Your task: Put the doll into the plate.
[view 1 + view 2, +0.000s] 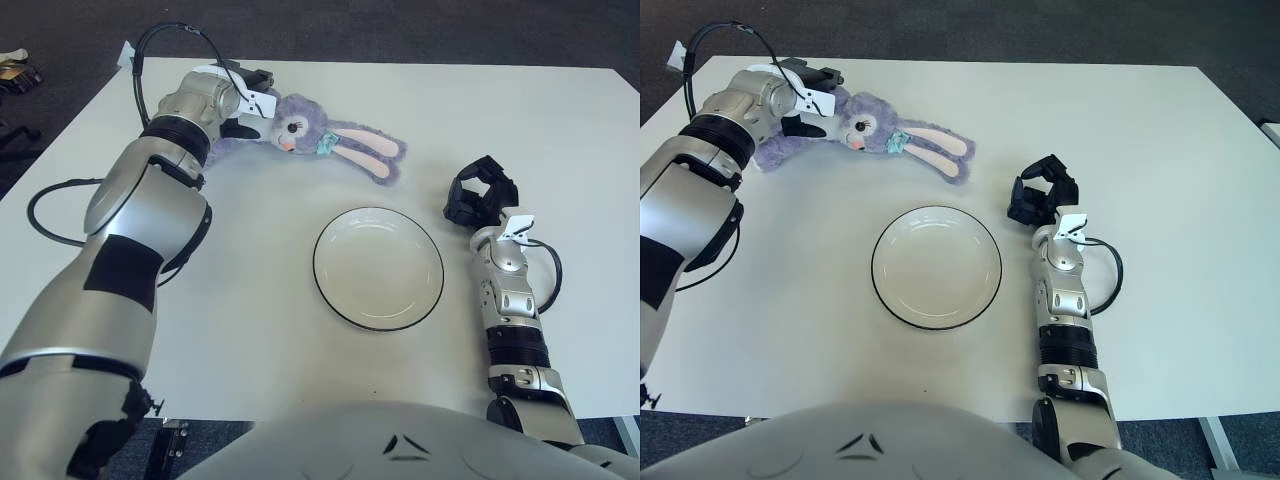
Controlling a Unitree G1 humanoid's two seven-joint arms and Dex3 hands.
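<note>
A purple plush bunny doll (318, 136) lies on the white table at the far left, its long pink-lined ears (372, 152) pointing right toward the middle. My left hand (243, 106) is on the doll's body just left of its head, black fingers (804, 126) curled around the plush, which still touches the table. A white plate (378, 304) with a dark rim sits in the middle of the table, nearer to me than the doll, with nothing on it. My right hand (480, 196) shows just right of the plate with its fingers curled, holding nothing.
The white table (560, 130) spreads wide to the right and back. A black cable (165, 35) loops off my left wrist over the table's far left edge. Dark floor lies beyond the edges.
</note>
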